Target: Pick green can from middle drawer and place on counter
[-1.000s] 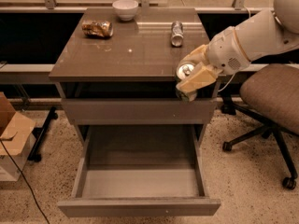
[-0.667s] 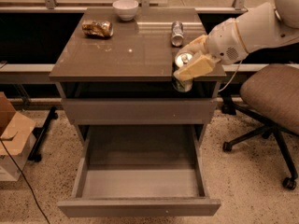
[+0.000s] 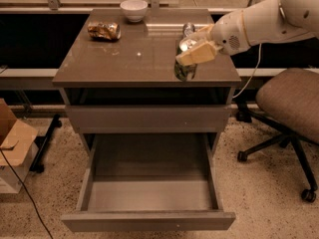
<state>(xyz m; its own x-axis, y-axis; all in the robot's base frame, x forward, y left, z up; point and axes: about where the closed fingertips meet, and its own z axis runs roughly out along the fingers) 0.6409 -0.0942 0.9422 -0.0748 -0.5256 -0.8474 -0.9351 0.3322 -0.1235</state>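
Camera view: bench (image 3: 124, 59) above the open middle drawer (image 3: 149, 198). My pincer (image 3: 190, 54), at 4 o'clock on the bench, is clamped on the green can (image 3: 184, 72) near the front edge; released tilted, I judge it could topple off into the drawer.

My end effector (image 3: 186, 53), over the tabletop's (image 3: 124, 59) right side, has blocky pale-tan fingers (image 3: 199, 54). My arm (image 3: 259, 20) behind is smooth white rounded shell with a thin pale cable (image 3: 251, 73) hanging beneath it.
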